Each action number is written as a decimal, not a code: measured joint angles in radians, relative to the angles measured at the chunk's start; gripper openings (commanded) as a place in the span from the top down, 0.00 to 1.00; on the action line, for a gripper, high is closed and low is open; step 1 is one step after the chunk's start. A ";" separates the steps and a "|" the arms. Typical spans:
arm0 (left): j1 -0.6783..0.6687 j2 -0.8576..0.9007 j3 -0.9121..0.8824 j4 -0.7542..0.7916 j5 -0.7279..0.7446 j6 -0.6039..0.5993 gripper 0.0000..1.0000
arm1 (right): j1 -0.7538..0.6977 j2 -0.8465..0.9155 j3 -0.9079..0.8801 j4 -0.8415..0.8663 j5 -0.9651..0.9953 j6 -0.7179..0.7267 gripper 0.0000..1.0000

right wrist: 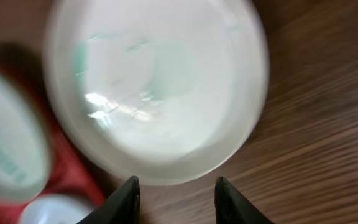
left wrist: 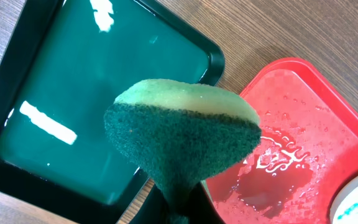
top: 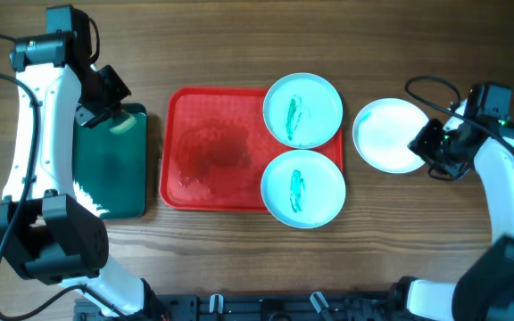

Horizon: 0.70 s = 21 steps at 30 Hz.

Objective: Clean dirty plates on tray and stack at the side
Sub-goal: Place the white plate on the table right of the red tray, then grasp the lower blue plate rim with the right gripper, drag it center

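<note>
Two pale aqua plates, one at the back (top: pixel 302 110) and one at the front (top: pixel 302 188), sit on the right end of the red tray (top: pixel 208 152); each bears a teal-green smear. The white plate (top: pixel 387 135) lies on the table right of the tray and shows faint greenish smudges in the right wrist view (right wrist: pixel 157 87). My left gripper (top: pixel 114 111) is shut on a green-and-yellow sponge (left wrist: pixel 182 134) above the gap between the dark green tray and the red tray (left wrist: pixel 303 149). My right gripper (top: pixel 433 147) is open and empty just off the white plate's right rim (right wrist: pixel 174 190).
A dark green black-rimmed tray (top: pixel 110 174) holding liquid lies left of the red tray and also shows in the left wrist view (left wrist: pixel 98 93). The red tray's bare left part is wet. Cables run near the right arm.
</note>
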 measured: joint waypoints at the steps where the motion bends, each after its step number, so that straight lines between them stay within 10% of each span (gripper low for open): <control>1: 0.000 0.000 0.000 0.000 0.000 0.000 0.96 | 0.027 -0.032 0.012 -0.038 -0.031 -0.012 0.57; 14: 0.000 0.000 0.000 0.000 0.008 0.000 0.96 | 0.349 -0.024 -0.210 0.016 -0.085 -0.077 0.59; 21: 0.000 0.000 0.000 0.000 0.007 0.000 0.96 | 0.378 -0.008 -0.320 0.155 -0.081 -0.056 0.76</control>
